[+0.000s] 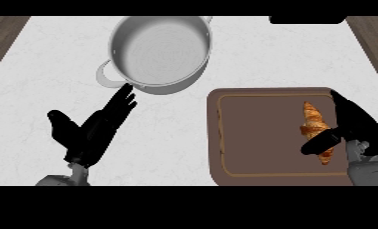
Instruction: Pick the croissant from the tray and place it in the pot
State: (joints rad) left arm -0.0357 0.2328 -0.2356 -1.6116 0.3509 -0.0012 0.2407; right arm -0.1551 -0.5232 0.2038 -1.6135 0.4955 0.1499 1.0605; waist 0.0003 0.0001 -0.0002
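At the near right corner of the worktop the right hand sits over the right edge of the tray. Its thumb lies across the croissant from the right and its fingers stand along the pastry's right side, so it looks to be closing on the croissant, though full contact cannot be confirmed. The croissant lies lengthwise near the tray's right rim, one tip pointing away, the near tip poking out below the thumb.

To do this step well, I judge the hand should pinch the thick middle rather than a tapered tip, then lift straight up until the pastry is above the tray's raised rim before moving left and away. A sideways drag would likely scrape it along the tray.

The croissant is golden-brown, ridged, and darker at the ends; it seems light and flaky.

At the near left, the left hand rests open on the worktop, fingers straight and pointing toward the pot, fingertips just short of its wall. It holds nothing.

Farther off, toward the far edge and left of centre, the pot stands with its mouth open and a handle at its left. Nothing shows inside.
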